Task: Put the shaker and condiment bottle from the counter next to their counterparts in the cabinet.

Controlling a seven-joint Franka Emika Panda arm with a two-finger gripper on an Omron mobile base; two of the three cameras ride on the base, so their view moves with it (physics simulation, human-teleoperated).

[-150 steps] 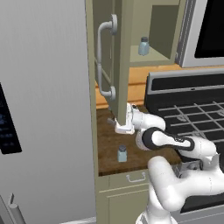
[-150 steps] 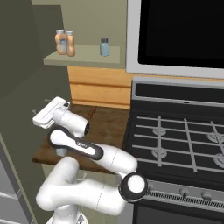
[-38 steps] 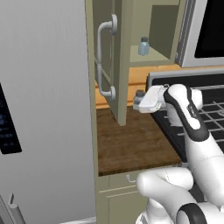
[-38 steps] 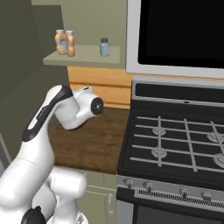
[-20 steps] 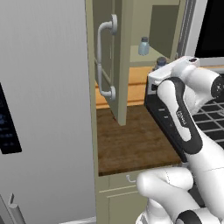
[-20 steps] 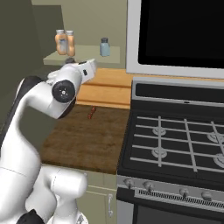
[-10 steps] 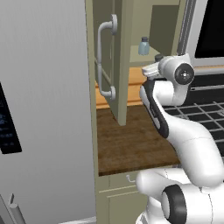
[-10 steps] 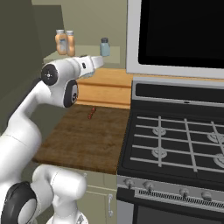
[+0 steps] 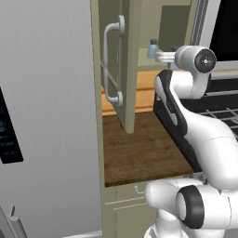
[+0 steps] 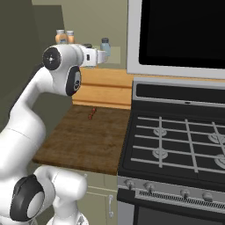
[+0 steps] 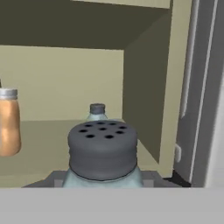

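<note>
My gripper (image 11: 103,178) is shut on the shaker (image 11: 103,148), whose grey holed cap looms large in the hand view. Straight behind it, on the shelf of the cabinet (image 11: 144,87), stands the twin shaker (image 11: 97,112), with an orange-tan bottle (image 11: 8,124) to its left. In the right base view my gripper (image 10: 99,56) reaches level with the shelf, just below the twin shaker (image 10: 105,44). Two orange-tan bottles (image 10: 64,37) stand side by side further left; I cannot tell which is the condiment bottle. In the left base view my gripper (image 9: 163,56) sits close beside the twin shaker (image 9: 153,48).
The cabinet door (image 9: 126,69) with its curved silver handle (image 9: 113,60) stands open over the dark wood counter (image 9: 139,153). A small red thing (image 10: 91,113) lies on the counter. The black stove (image 10: 176,145) is to the right, a microwave (image 10: 180,35) above it, a grey fridge (image 9: 46,116) to the left.
The arm has risen from over the counter to shelf height, carrying the shaker toward the twin in the cabinet. The gripper has shut on the shaker.
</note>
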